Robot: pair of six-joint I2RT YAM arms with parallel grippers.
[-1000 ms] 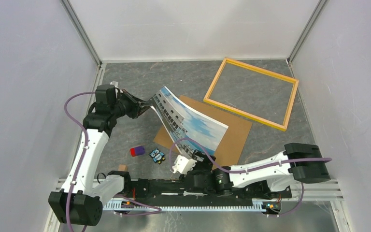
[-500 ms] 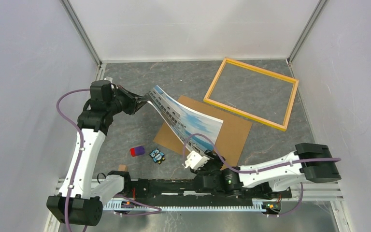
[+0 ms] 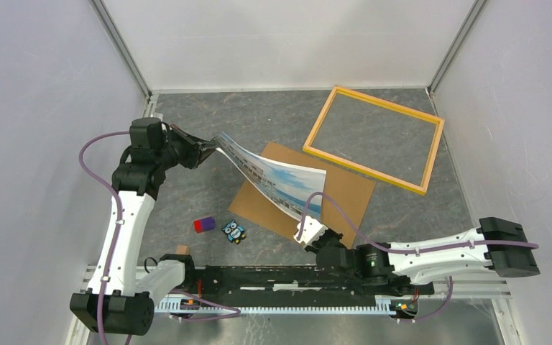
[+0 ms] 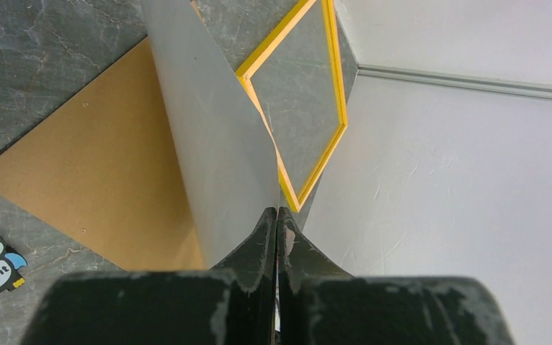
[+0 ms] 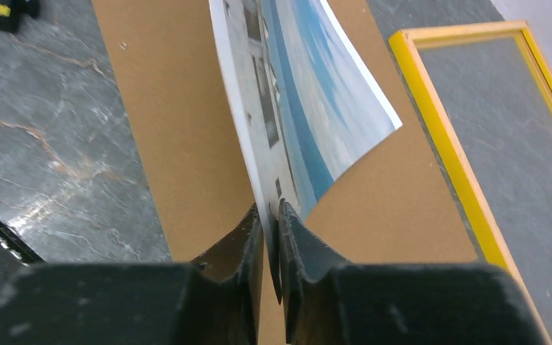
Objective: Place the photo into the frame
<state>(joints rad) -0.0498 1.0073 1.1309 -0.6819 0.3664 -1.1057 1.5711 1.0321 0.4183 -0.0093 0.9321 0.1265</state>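
The photo (image 3: pixel 273 180) hangs bowed in the air between both arms, with its building-and-sky side facing up. My left gripper (image 3: pixel 212 149) is shut on its far-left corner. In the left wrist view the white back (image 4: pixel 215 144) runs out from the left gripper (image 4: pixel 277 212). At the photo's near-right edge my right gripper (image 3: pixel 308 221) has its jaws pinched on the print. The right wrist view shows that gripper (image 5: pixel 269 208) clamping the photo (image 5: pixel 309 93). The yellow-bordered frame (image 3: pixel 365 169) lies flat at the back right, apart from the photo (image 5: pixel 440 129) (image 4: pixel 338 72).
A brown hardboard panel (image 3: pixel 345 198) lies on the grey table under the photo. A purple-red block (image 3: pixel 203 225), an owl card (image 3: pixel 234 231) and a small wooden block (image 3: pixel 182 250) sit near the front left. White walls close in the sides and back.
My right gripper moved right and forward to the photo's near edge and closed on it. The left gripper drew slightly left, and the photo now bows more.
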